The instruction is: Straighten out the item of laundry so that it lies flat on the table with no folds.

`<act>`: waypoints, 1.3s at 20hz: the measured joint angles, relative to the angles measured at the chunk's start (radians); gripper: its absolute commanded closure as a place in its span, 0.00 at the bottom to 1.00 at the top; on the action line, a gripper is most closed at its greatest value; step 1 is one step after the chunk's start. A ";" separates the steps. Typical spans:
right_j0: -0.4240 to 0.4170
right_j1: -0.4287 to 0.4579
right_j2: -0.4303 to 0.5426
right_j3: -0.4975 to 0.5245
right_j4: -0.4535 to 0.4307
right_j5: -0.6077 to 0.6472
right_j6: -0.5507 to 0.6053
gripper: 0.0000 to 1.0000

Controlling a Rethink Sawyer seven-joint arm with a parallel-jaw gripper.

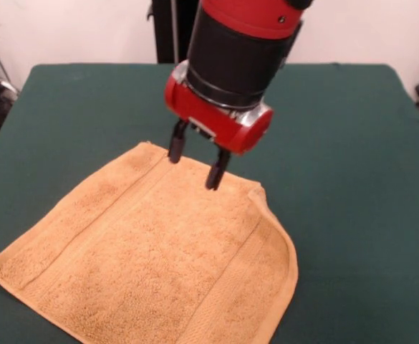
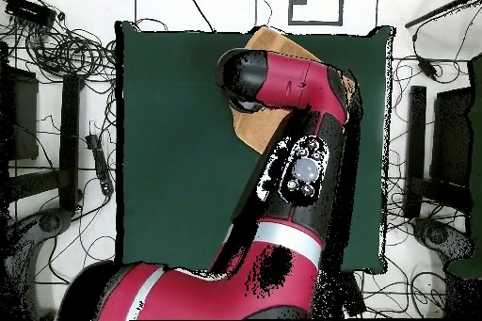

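The orange-tan terry towel [image 1: 159,265] lies spread on the dark green table [image 1: 345,143], at the near side in the front view, with woven border bands along its left and right edges. Its right edge is curled up in a low fold [image 1: 284,251]. No white tag shows. My gripper [image 1: 195,163] hangs open and empty well above the towel, its two black fingers [image 1: 175,145] apart. In the overhead view the red arm [image 2: 292,87] hides most of the towel [image 2: 252,124], and the gripper is hidden under the arm.
The table's green cloth stretches wide to the left and right of the towel. Cables and black stands [image 2: 71,101] lie on the floor around the table. The robot's pedestal column [image 1: 173,32] stands at the far side.
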 measured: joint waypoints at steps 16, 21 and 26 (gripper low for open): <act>-0.010 0.141 0.003 -0.054 0.006 -0.056 0.000 0.00; -0.010 0.194 0.020 -0.051 0.058 -0.056 0.000 0.00; -0.006 0.203 0.030 -0.033 0.148 -0.056 0.026 0.00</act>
